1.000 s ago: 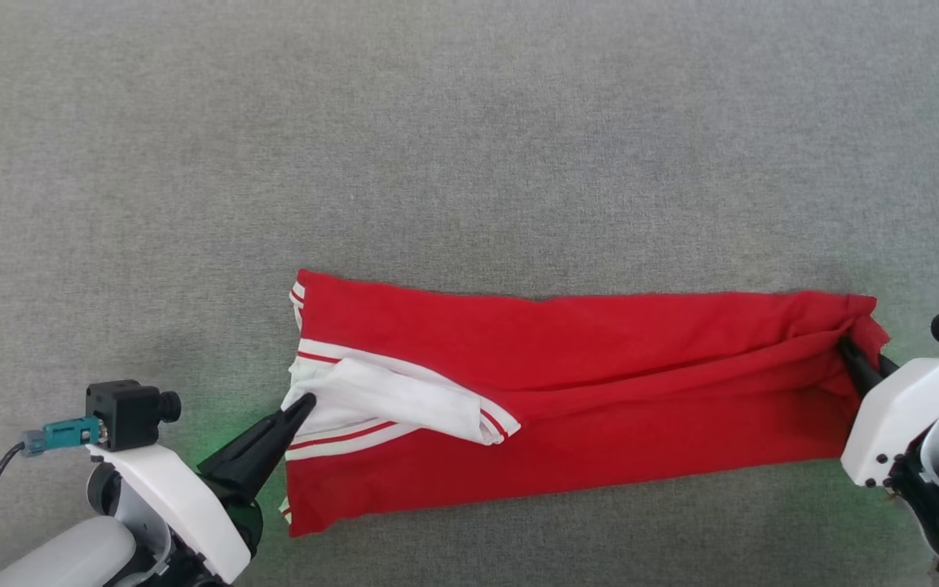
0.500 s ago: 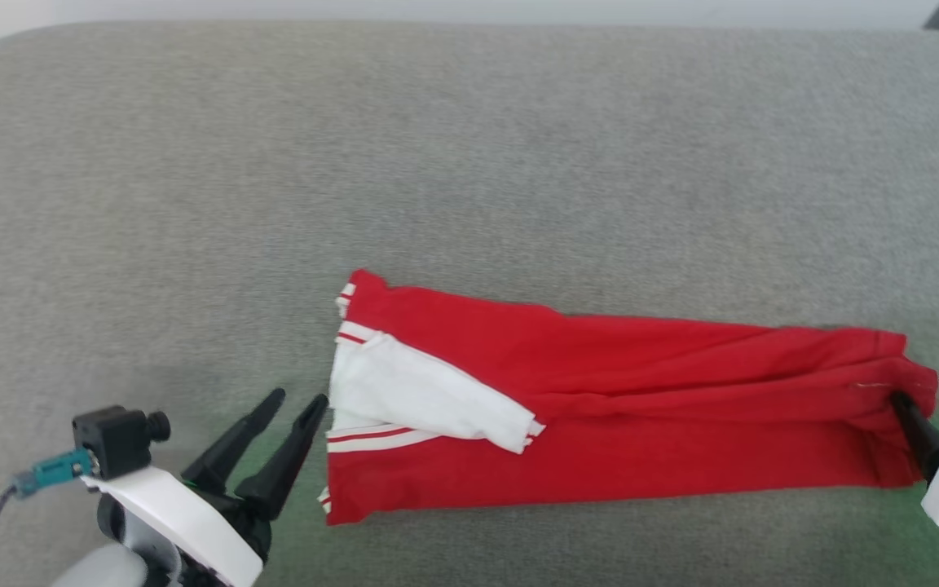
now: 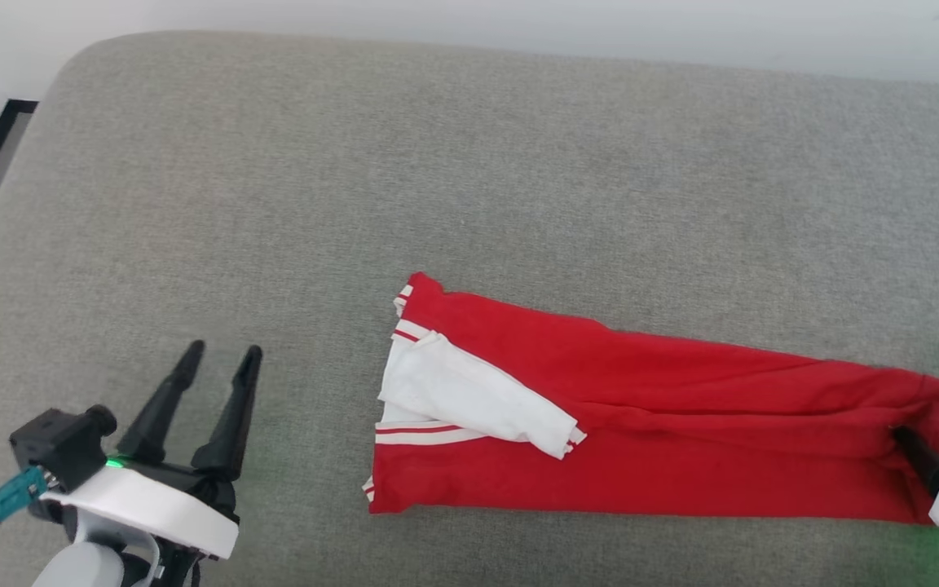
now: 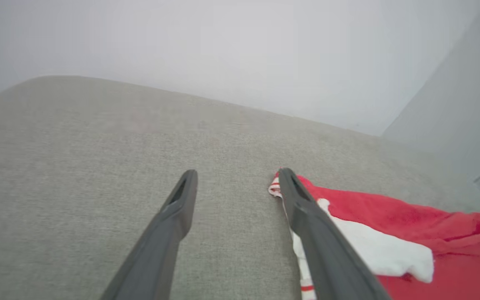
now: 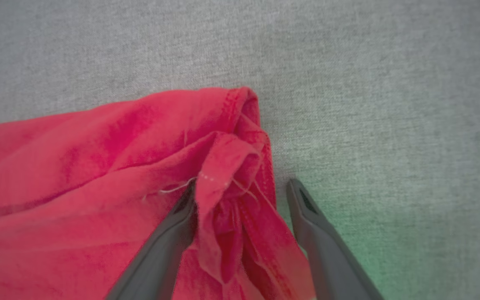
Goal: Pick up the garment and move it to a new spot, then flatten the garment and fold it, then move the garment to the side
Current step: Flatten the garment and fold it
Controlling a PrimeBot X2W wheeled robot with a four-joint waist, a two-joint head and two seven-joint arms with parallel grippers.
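Left gripper (image 3: 221,352): fingers spread, empty, at near-left of grey fabric-covered table (image 3: 469,163), well apart from garment (image 3: 681,424). Garment: long folded red strip lying on table, centre to right, white sleeve (image 3: 478,399) on top at left end. Right gripper (image 5: 242,191): fingers spread, bunched red hem between them at garment's right end.

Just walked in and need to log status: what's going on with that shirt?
A two-armed robot is folding a red T-shirt, which lies as a long strip on the grey cushion, a white sleeve on top near its left end. The left gripper is open over bare cushion, clear of the cloth. The right gripper is at the strip's right end, fingers apart with the bunched hem between them. Folding looks unfinished.
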